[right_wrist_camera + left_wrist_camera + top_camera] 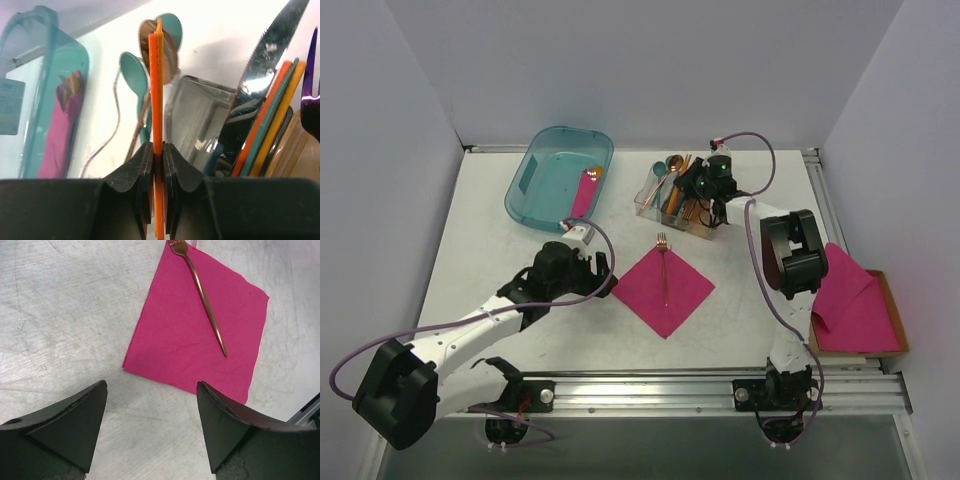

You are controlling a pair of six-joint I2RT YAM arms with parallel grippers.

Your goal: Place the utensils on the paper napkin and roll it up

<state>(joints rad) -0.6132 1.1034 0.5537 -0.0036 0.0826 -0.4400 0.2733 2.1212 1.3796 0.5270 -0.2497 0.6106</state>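
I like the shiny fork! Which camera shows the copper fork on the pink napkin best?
The left wrist view: the slim copper-orange metal fork lies large and sharp on the magenta paper napkin, only its prong tips cut off. The top view shows the fork whole but tiny. The right wrist view misses it.

Fork (200, 290) tines clipped by the frame's top edge. Orange piece (158, 90): lower end runs past right pincer's fingertips to the frame's bottom edge; type unclear.

Plain pale lavender walls (650, 60) enclose a scuffed white table (480, 250) edged by aluminium rails (650, 385).
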